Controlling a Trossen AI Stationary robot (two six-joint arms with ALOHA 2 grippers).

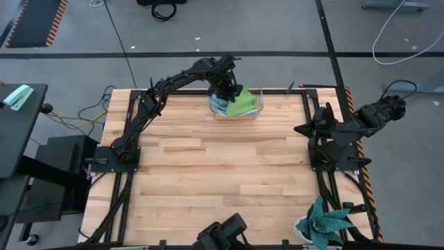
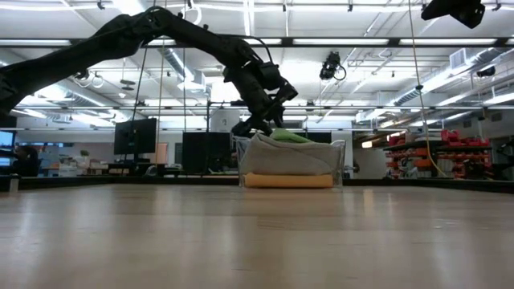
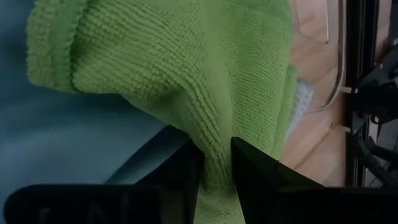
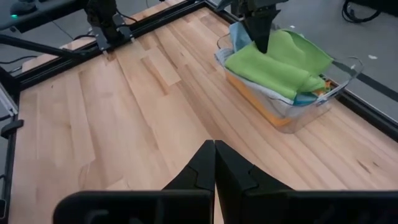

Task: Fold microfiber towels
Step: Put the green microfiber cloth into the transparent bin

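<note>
A clear plastic box (image 1: 259, 111) stands at the middle of the table's far edge with the microfiber towels piled in it. The lime green towel (image 4: 280, 59) lies on top. Under it are a light blue one (image 3: 62, 143), a grey one (image 2: 289, 156) and an orange-yellow one (image 2: 289, 181) at the bottom. My left gripper (image 1: 232, 94) reaches down onto the pile's left side, shut on the green towel. My right gripper (image 4: 214, 162) hangs shut and holding nothing, high over the table's right side. My left gripper pinches a bunched-up part of the lime green towel (image 3: 214, 155) between its two fingers, near the towel's left end. The fingers slant down from above. The cloth rises to a ridge at the fingers, and the rest of the towel lies on the pile in the box.
A teal spiky-leaved plant (image 1: 326, 222) stands at the near right corner. The bare wooden tabletop (image 1: 222, 173) stretches from the box to the near edge. Black frame rails (image 1: 322, 104) run along the table's sides, well away from the box.
</note>
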